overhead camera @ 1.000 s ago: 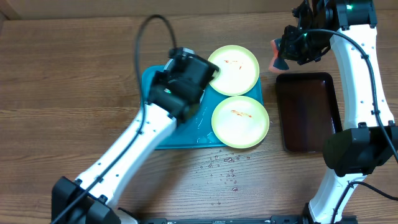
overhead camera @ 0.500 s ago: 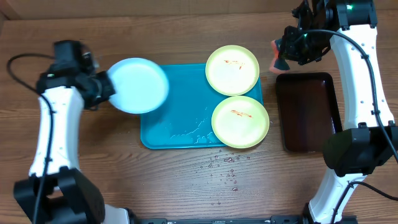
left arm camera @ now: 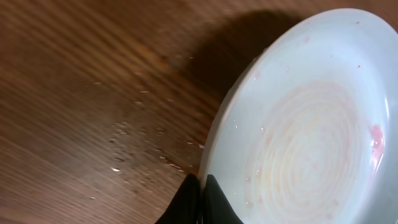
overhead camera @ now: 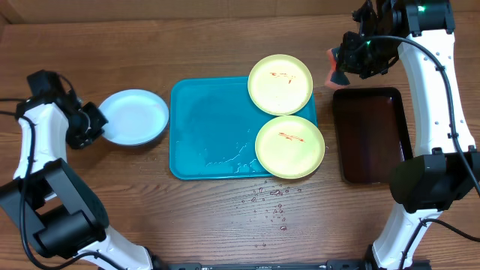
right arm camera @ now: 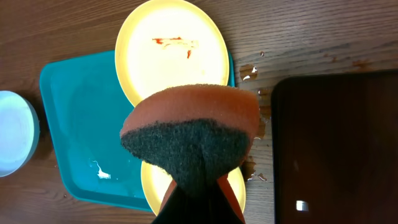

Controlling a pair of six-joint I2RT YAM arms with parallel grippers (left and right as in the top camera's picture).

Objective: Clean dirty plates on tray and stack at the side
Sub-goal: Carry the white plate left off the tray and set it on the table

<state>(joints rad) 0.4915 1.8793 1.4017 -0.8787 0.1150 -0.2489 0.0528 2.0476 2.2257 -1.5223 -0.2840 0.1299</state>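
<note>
The left gripper (left arm camera: pixel 200 191) has its fingers closed to a narrow gap on the left rim of the white plate (overhead camera: pixel 136 116). That plate sits over the table (overhead camera: pixel 90 195), just left of the tray (overhead camera: pixel 210 127); whether it rests flat cannot be told. Its inside is wet, with a faint pink mark near one edge.

The right gripper (right arm camera: pixel 198 198) is clamped on an orange sponge (right arm camera: pixel 189 127), dark scouring face toward the wrist camera. It hangs far right, above the table beyond the dark tray (overhead camera: pixel 371 135).

The tray holds two yellow plates at its right end. The far plate (overhead camera: pixel 280 82) overhangs the far rim, and the near plate (overhead camera: pixel 289 146) overhangs the right rim. Each has a red smear in its middle. The tray's bare floor shows water streaks, and droplets (overhead camera: pixel 270 199) dot the table just near of it.
</note>
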